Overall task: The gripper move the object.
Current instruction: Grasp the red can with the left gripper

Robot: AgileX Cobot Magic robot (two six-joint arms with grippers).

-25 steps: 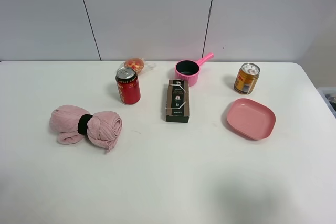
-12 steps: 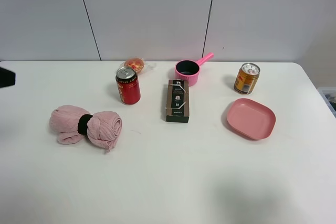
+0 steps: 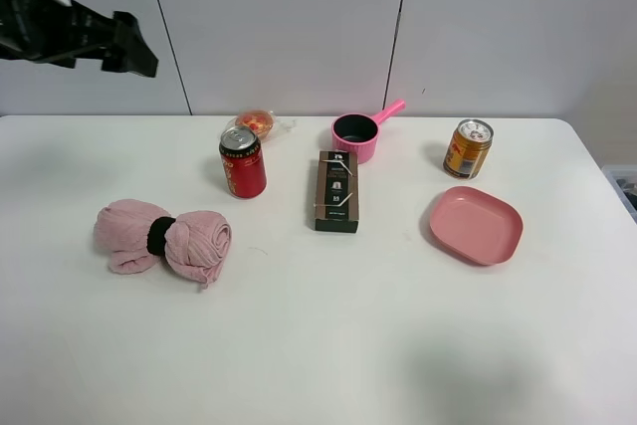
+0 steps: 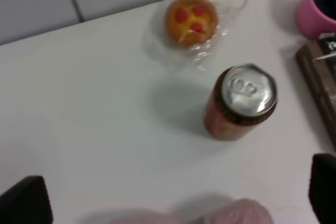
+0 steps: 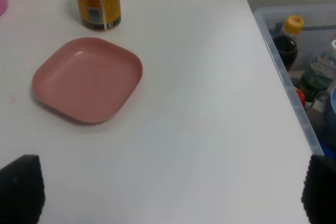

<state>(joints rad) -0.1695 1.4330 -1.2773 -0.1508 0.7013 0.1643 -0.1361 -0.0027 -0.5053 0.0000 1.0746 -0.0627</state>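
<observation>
Exterior high view, front to back: white table (image 3: 318, 345) first, then a rolled pink towel (image 3: 199, 241) with a black band round its middle on the left, and a pink plate (image 3: 476, 224) over on the right. Between those two and a bit further back, a brown box (image 3: 337, 191) lies flat. The red can (image 3: 243, 161) stands upright just left of the box and behind the towel, touching nothing. Further back on the right there's a gold can (image 3: 468, 149), also upright, just behind the plate. Near the back edge sit a pink saucepan (image 3: 360, 151), right behind the box, and a wrapped pastry (image 3: 257, 122) just behind the red can. My left pincer (image 3: 137, 55) hangs up high at the far left against the wall, well apart from the red can.

Left wrist cam, kinda blurry: my two black fingers (image 4: 23, 203) are spread wide with nothing gripped, only table and a bit of towel between them. The red can sits beyond them with its silver top facing the camera, and the pastry is past that.

Right wrist cam: my right pincer (image 5: 170, 190) is spread wide too, over bare table near the right edge. The plate is ahead of it, and the gold can is beyond the plate. Off the table's side there's a clear bin (image 5: 283, 72) with bottles in it.
</observation>
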